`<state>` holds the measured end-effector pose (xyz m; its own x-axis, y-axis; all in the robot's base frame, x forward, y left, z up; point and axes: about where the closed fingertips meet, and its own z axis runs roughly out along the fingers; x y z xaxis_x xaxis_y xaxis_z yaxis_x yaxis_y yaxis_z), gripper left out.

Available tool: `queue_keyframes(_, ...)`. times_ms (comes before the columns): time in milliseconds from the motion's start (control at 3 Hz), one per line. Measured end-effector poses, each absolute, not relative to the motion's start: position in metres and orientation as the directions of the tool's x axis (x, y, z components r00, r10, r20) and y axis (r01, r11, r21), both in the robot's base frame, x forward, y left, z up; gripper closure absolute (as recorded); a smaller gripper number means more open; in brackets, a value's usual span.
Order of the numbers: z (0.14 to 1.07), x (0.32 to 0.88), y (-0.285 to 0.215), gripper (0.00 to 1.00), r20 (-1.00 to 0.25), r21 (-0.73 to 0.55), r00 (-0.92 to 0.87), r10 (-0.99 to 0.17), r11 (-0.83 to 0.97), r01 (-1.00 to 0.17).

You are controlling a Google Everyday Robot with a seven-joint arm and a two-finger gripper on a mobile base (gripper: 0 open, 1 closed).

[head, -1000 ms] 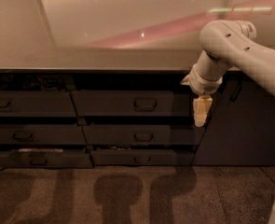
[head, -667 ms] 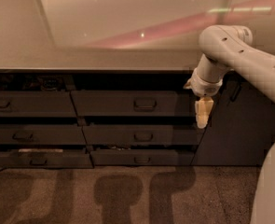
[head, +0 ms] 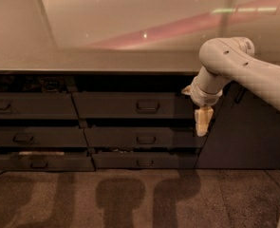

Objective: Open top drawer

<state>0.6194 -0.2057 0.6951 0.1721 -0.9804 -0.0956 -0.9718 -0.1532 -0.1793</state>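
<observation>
Under the counter (head: 82, 61) the top drawer (head: 106, 106) is seen, uppermost of three stacked fronts, with a loop handle (head: 148, 106) at its centre. At its right end the claw (head: 202, 121) is hung pointing down. Whether it is parted or closed cannot be told.

This is a fitted work area, an office kitchenette or a lab (which one cannot be told). A long, smooth-topped bench (head: 106, 61) runs across, with rows of dark grey loop-handled drawers (head: 144, 139) stacked under it and speckled floor (head: 130, 198) below. The robot's claw (head: 202, 122) hangs just under the bench's front edge, at the drawers' right end.
</observation>
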Motion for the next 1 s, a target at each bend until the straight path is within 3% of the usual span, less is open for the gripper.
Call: queue_keyframes(1000,0.689,0.656,-0.242,0.00,-0.051,-0.120,0.035,-0.998,-0.029,-0.992)
